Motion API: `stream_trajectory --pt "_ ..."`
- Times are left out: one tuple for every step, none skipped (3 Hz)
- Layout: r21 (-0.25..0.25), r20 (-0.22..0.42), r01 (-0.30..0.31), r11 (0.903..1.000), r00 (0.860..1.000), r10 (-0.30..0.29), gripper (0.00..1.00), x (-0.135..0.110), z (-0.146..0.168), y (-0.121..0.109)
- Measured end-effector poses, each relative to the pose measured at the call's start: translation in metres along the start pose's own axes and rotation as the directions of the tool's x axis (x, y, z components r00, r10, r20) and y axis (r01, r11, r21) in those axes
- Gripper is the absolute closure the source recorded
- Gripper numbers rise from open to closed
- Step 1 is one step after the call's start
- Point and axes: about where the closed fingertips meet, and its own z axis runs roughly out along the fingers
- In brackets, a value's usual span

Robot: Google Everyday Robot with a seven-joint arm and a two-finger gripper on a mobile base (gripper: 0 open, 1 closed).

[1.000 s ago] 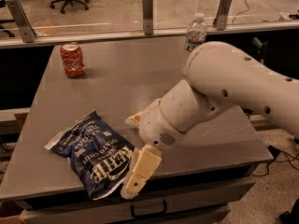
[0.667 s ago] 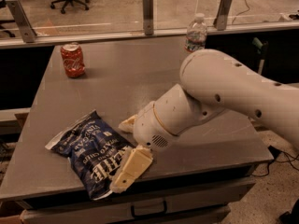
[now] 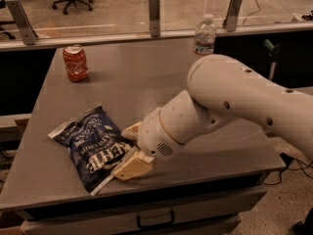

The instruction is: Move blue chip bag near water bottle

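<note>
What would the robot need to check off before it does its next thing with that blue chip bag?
1. Is the claw at the blue chip bag: ok, it is at the bag's right edge, near the front of the table.
2. Is the bag clamped: not ok, the claw looks open.
3. Is the water bottle upright: ok, it stands at the table's far edge.
4. Is the soda can off the bag-to-bottle route: ok, it stands far left.
5. Is there room beside the bottle: cannot tell, the arm hides part of the tabletop.
</note>
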Motion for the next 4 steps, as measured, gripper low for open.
stream_trajectory --pt "0.000 0.000 0.000 1.0000 1.000 0.000 0.86 -0.0005 -0.0005 0.0001" --pt "0.000 0.000 0.000 1.0000 1.000 0.000 1.00 -0.0007 -0.0008 0.0001" --pt "0.001 0.000 0.000 1.0000 1.000 0.000 1.00 -0.0007 -0.0009 0.0000" --pt "0.001 0.000 0.000 1.0000 1.000 0.000 1.00 -0.0009 -0.0013 0.0000"
